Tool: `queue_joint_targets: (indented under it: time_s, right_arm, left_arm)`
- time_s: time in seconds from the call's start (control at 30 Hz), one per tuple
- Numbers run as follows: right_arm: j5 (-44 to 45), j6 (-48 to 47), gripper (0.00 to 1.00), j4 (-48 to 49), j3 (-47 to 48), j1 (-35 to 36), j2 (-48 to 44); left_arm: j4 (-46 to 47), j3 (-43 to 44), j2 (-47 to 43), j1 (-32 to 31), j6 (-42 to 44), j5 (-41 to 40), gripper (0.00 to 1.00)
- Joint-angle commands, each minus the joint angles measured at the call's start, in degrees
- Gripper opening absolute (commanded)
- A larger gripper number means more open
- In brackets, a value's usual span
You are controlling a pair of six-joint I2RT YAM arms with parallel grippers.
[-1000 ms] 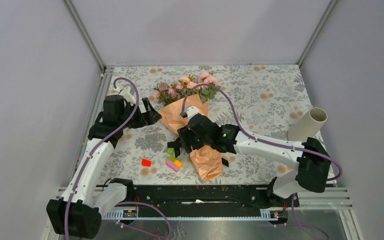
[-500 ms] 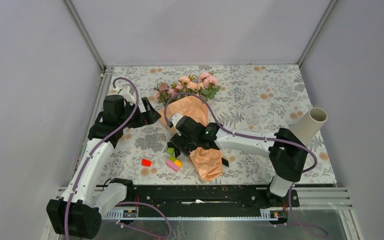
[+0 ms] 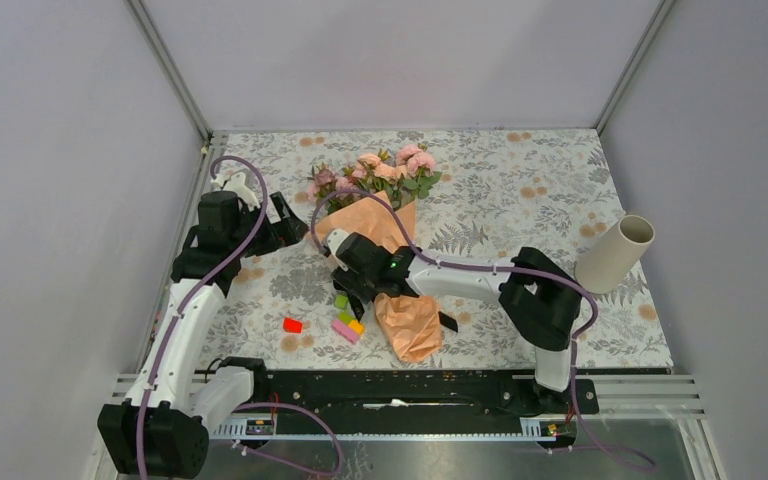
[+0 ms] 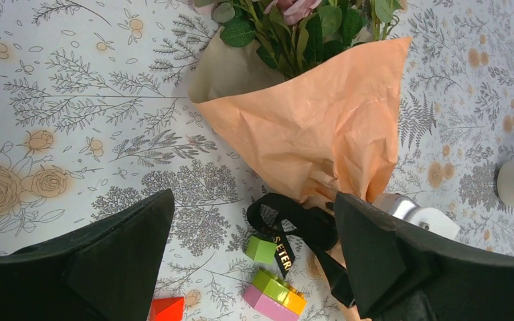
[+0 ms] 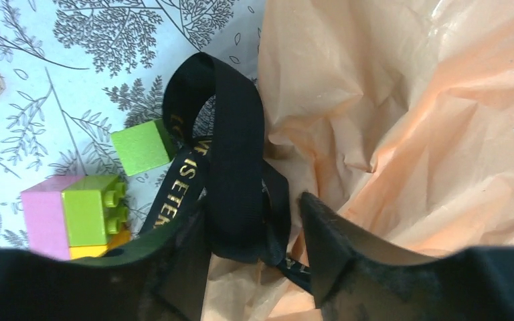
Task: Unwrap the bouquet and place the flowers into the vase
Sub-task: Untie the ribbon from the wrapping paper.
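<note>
Left claw (image 3: 290,222) hangs wide open near the table's (image 3: 520,180) left edge, gripping nothing. Right claw (image 5: 251,207) sits half-spread astride the bouquet's (image 3: 385,212) black ribbon (image 5: 221,120) mid-table. Pinching or not, hard to say. Gold lettering on it reads "ETER" in part. Flowers (image 3: 380,170) point at the far edge. Vase (image 3: 615,255) leans by the right edge.

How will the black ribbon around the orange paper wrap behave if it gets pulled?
The black fabric ribbon looks floppy: its loop sags and folds over itself, so it would probably trail the pull. It seems thin and light. The crinkled orange paper wrap it touches would likely crumple and drag along.
</note>
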Motion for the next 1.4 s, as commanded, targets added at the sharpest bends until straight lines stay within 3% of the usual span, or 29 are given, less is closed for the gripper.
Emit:
queue_joint_targets:
  time_s: [0.0,0.17,0.27,0.57,0.67,0.8,1.1,1.37]
  right_arm:
    - [3.63,-0.29,0.48,2.78,1.71,0.40,0.09]
    - [5.85,3.81,0.10,5.09,-1.10,0.40,-4.25]
    - [6.79,8.82,0.00,6.47,-2.80,0.40,-6.72]
    - [8.74,22.81,0.00,15.48,-11.38,0.43,-13.59]
    - [7.83,24.60,0.01,16.98,-12.18,0.40,-14.72]
    - [8.29,25.41,0.09,16.90,-12.67,0.40,-16.31]
    - [12.00,31.37,0.04,20.29,-19.16,0.45,-22.25]
    - [19.17,38.37,0.11,22.72,-26.10,0.41,-25.48]
  left_arm:
    - [2.36,0.07,-0.99,0.55,0.32,-1.09,0.97]
    - [2.40,-0.05,-1.82,0.73,0.24,-0.89,0.97]
    - [2.60,-0.14,-2.14,0.74,0.07,0.08,0.97]
    - [3.49,-0.34,-1.91,0.78,-0.14,3.13,0.97]
    - [4.11,-0.55,-1.93,0.66,-0.03,4.76,0.97]
    - [5.12,-1.09,-2.33,0.66,-0.16,5.78,0.97]
    - [8.81,-2.58,-2.40,0.29,-0.20,9.88,0.97]
    - [12.83,-5.67,-2.53,-9.77,-2.41,8.94,0.97]
